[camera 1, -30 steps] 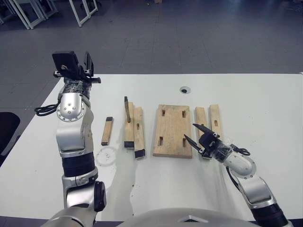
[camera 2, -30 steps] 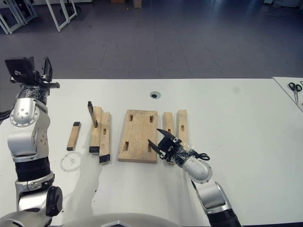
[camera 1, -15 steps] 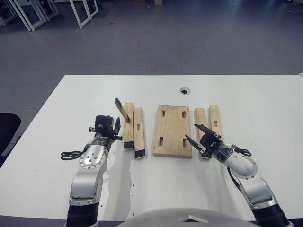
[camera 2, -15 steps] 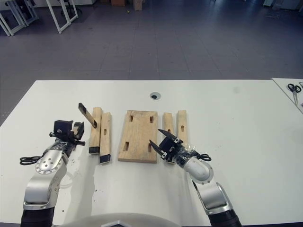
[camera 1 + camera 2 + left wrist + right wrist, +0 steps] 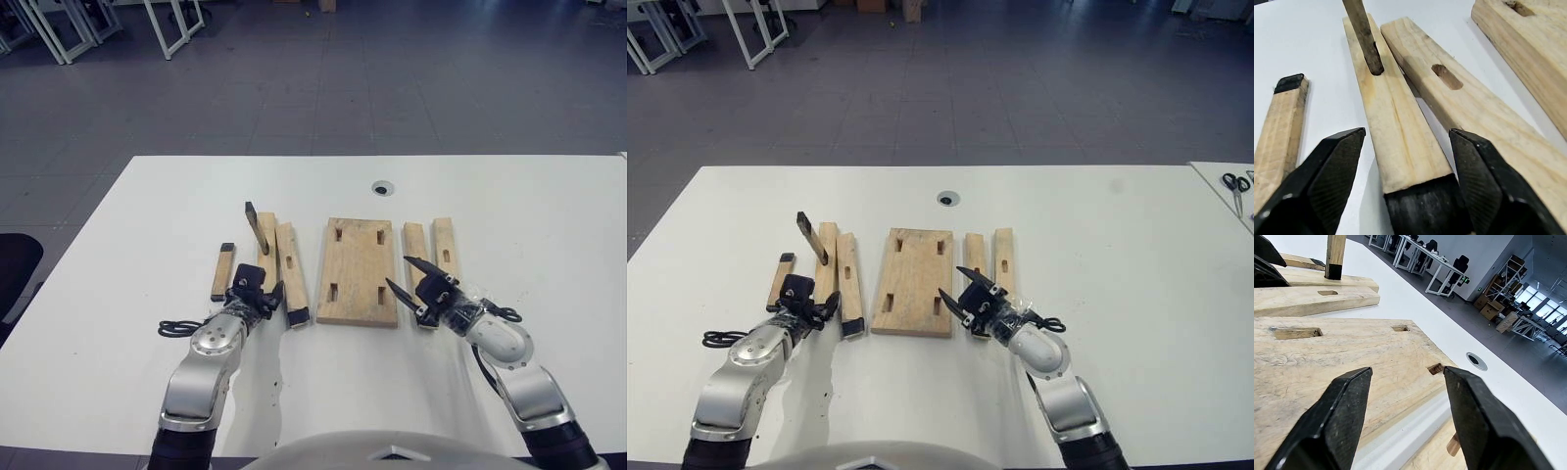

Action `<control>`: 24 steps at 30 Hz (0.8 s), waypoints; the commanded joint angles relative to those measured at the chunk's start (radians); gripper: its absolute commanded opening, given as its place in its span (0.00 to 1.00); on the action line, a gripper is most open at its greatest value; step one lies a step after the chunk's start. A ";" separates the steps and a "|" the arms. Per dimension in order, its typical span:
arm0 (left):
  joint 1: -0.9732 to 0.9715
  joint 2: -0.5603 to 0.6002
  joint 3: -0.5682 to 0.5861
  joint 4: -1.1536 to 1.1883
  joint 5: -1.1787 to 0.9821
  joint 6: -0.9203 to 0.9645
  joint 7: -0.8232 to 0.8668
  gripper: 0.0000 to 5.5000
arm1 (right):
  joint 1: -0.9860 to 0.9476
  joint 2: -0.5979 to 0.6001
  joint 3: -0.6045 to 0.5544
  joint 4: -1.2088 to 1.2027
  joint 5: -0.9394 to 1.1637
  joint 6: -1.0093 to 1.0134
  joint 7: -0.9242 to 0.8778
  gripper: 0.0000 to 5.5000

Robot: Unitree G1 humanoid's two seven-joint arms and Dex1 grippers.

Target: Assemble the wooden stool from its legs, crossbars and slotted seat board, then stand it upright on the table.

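Observation:
The slotted seat board (image 5: 358, 270) lies flat mid-table. To its left lie two legs; the outer leg (image 5: 266, 257) has a dark crossbar (image 5: 256, 226) standing tilted in its slot, and the inner leg (image 5: 292, 272) lies beside it. A loose crossbar (image 5: 222, 271) rests further left. Two more legs (image 5: 416, 245) (image 5: 446, 240) lie right of the board. My left gripper (image 5: 1408, 171) is open, its fingers (image 5: 1332, 166) either side of the outer leg's black-capped near end. Over the board's near right corner my right gripper (image 5: 404, 284) stands open, holding nothing.
A round cable hole (image 5: 382, 186) sits in the white table (image 5: 549, 225) behind the board. A black cable (image 5: 181, 326) trails by my left wrist. Scissors (image 5: 1236, 180) lie on a neighbouring table at far right. Bare tabletop spreads on both sides.
My left arm came down from raised at the far left and moved right to the outer leg's near end. The inner leg's near end shifted slightly right. The right arm stayed put.

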 commanded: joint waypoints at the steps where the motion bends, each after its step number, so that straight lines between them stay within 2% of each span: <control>1: -0.021 0.013 -0.017 -0.021 0.010 0.064 -0.006 0.58 | -0.009 -0.009 -0.009 0.003 0.001 0.007 0.004 0.49; 7: 0.002 0.048 0.011 0.011 0.037 0.103 0.010 0.58 | -0.003 -0.008 -0.009 0.002 -0.001 0.008 0.001 0.49; 13: -0.016 0.034 0.050 0.036 0.042 0.072 0.022 0.40 | -0.002 -0.004 -0.012 0.001 -0.008 0.012 -0.011 0.49; 18: -0.094 -0.025 0.157 0.064 -0.038 -0.008 0.005 0.39 | -0.035 0.080 -0.080 -0.048 0.145 0.178 -0.029 0.49; 24: -0.235 -0.071 0.287 0.052 -0.256 -0.152 -0.104 0.37 | -0.107 0.175 -0.213 -0.179 0.532 0.510 -0.033 0.69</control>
